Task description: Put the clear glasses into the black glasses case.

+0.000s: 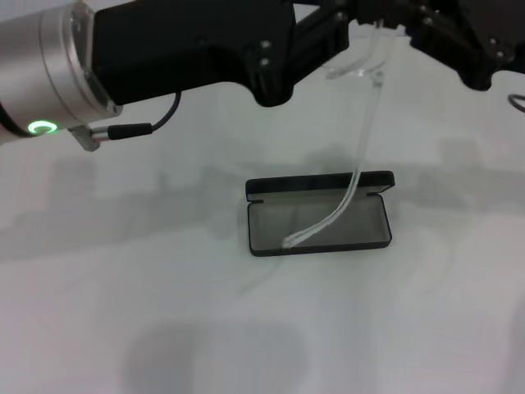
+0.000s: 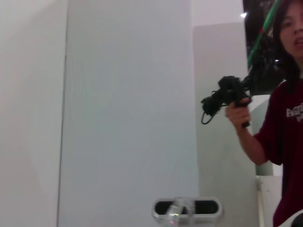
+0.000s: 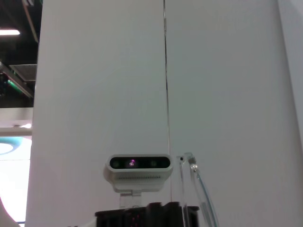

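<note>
Below our head camera, on the white table (image 1: 98, 312), we count one flat rectangular black glasses case (image 1: 320, 220), lying open. Its rounded-corner tray shows a smooth grey lining, and its lid stands up along the far edge as a thin dark strip.

We see one pair of fully transparent plastic clear glasses (image 1: 361, 164), held high above the table near the top of the head view. One thin curved clear arm hangs down from there, and its tip hangs in the air well above the tray. The lens part is mostly hidden among our grippers, with only a glassy sliver showing.

We have two arms in view, both raised over the far side of the table. Our left gripper (image 1: 316, 37), matte black with small screws, comes off a brushed silver wrist ring with one green light and a black cable. Our right gripper (image 1: 410, 25), also black and angular, sits just across from it. Both meet at the glasses frame, but we cannot tell whether either set of fingers is spread or pressed together, nor which one actually grips.

From the right wrist view, the hinge and arm of the glasses (image 3: 194, 189) rise beside one pale camera module (image 3: 138, 169) against white panels.
</note>
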`<state>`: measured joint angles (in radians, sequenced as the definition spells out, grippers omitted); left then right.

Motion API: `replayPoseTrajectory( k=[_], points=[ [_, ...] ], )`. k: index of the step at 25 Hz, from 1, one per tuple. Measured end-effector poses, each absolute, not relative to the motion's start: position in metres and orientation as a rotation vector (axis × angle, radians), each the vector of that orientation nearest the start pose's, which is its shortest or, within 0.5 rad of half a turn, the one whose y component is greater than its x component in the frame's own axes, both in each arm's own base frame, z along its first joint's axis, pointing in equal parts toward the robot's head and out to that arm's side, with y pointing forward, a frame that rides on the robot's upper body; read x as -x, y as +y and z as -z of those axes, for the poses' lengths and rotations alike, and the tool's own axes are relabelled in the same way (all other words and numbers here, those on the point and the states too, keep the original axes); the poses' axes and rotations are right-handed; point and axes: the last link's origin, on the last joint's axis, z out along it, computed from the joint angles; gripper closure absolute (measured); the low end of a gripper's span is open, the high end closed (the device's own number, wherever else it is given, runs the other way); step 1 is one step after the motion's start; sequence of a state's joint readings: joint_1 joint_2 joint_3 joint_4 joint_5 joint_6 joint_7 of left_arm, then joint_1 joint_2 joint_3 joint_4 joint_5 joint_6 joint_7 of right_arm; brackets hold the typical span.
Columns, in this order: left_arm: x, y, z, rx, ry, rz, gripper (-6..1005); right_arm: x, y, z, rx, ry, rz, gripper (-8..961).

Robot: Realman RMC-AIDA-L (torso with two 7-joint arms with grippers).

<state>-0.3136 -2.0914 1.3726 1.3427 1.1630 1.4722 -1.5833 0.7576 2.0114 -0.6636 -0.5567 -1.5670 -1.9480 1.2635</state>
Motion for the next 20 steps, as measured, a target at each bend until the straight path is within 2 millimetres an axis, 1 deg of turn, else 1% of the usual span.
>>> replayPoseTrajectory(
  k=[2, 4, 8, 11, 13, 16, 20],
  points=[
    [0.090, 0.291, -0.046, 2.689, -0.010, 1.409, 919, -0.147, 0.351, -0.064, 2.654, -0.044, -1.513, 916],
    [0.092, 0.289, -0.053, 2.690, 0.004, 1.427, 919, -0.152, 0.350, -0.075, 2.601, -0.046, -1.535, 916],
    [0.103, 0.288, -0.070, 2.648, -0.013, 1.452, 919, -0.165, 0.343, -0.103, 2.486, -0.073, -1.623, 916],
    [0.110, 0.288, -0.074, 2.647, -0.038, 1.453, 919, -0.178, 0.333, -0.128, 2.352, -0.075, -1.746, 916],
    [0.114, 0.288, -0.072, 2.667, -0.056, 1.449, 919, -0.184, 0.325, -0.141, 2.247, -0.086, -1.836, 915],
    [0.112, 0.287, -0.063, 2.730, -0.058, 1.451, 919, -0.188, 0.318, -0.151, 2.149, -0.133, -1.913, 915],
    [0.097, 0.287, -0.045, 2.862, -0.035, 1.468, 919, -0.185, 0.316, -0.154, 2.088, -0.168, -1.962, 915]
  ],
)
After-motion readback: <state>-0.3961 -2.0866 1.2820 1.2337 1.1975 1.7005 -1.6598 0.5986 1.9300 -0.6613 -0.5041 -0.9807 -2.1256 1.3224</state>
